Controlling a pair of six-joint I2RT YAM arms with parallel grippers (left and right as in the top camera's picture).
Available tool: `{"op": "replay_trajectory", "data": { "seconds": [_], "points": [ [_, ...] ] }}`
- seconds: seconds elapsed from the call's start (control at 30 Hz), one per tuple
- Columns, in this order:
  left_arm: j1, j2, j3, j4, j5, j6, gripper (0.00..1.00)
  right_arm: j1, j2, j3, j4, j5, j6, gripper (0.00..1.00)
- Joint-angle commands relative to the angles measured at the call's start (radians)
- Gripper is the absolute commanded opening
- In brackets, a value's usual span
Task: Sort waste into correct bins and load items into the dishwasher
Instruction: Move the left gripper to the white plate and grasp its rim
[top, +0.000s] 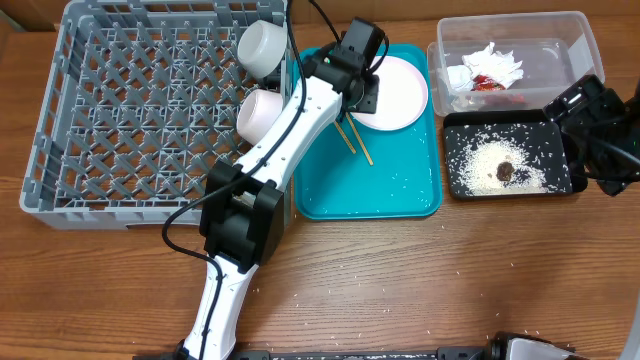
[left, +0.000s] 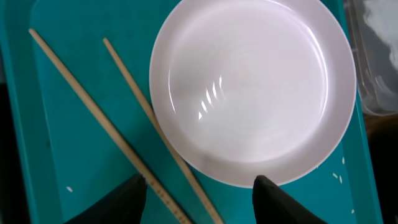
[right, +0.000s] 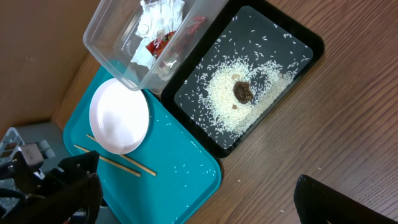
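Observation:
The pale plate (left: 252, 87) lies on a teal tray (left: 56, 124), with two wooden chopsticks (left: 127, 146) beside it. My left gripper (left: 202, 200) hangs open just above them; both chopsticks run between its fingers and nothing is held. Overhead, the left gripper (top: 360, 85) is over the plate (top: 400, 95). Two bowls (top: 264, 45) sit in the grey dish rack (top: 120, 120). The clear tub (top: 560, 45) holds a napkin (top: 492, 65) and a red wrapper (top: 488, 85). The black tray (top: 460, 130) holds rice (top: 480, 165) and a brown lump (top: 505, 171). My right gripper (right: 199, 199) is wide open and empty.
The teal tray (top: 370, 185) lies between the rack and the two bins, with a few rice grains on it. More grains dot the wooden table (top: 450, 270) in front. The right arm (top: 600, 135) hovers by the black tray's right end.

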Motion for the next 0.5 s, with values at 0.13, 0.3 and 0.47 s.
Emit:
{"op": "replay_trajectory", "data": {
  "seconds": [0.13,0.3,0.47],
  "points": [
    [0.0,0.0,-0.163,0.175,0.017,-0.151,0.55,-0.004,-0.007,0.013,0.003,0.009,0.005,1.0],
    [-0.005,0.001,-0.229,0.266,0.016,-0.176,0.54,-0.004,-0.007,0.013,0.003,0.008,0.005,1.0],
    [-0.005,0.001,-0.282,0.325,0.017,-0.216,0.51,-0.004,-0.007,0.013,0.003,0.009,0.005,1.0]
  ]
}}
